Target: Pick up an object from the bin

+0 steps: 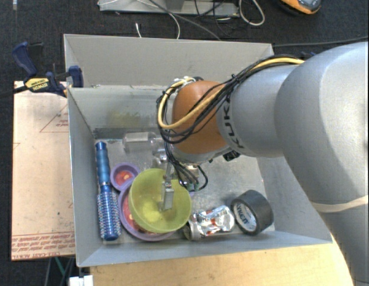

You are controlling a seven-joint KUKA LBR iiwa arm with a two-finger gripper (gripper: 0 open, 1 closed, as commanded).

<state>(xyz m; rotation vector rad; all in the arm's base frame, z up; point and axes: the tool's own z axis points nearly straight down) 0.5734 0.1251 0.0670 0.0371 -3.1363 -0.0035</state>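
My gripper [168, 200] hangs below the orange wrist cover and reaches down into a yellow-green bowl [149, 212] at the front middle of the bin. Its tip is inside the bowl, near the right of its hollow. The bowl rests on a purple plate [141, 233] whose rim shows beneath it. A small purple cup [123, 176] with an orange inside sits just left of the bowl. Whether anything is gripped is hidden.
A blue hairbrush [105, 195] lies along the left wall. A crumpled silver and red drink can and a black tape roll [251, 212] lie at the front right. A clear plastic piece [138, 141] sits near the back. The arm covers the bin's right half.
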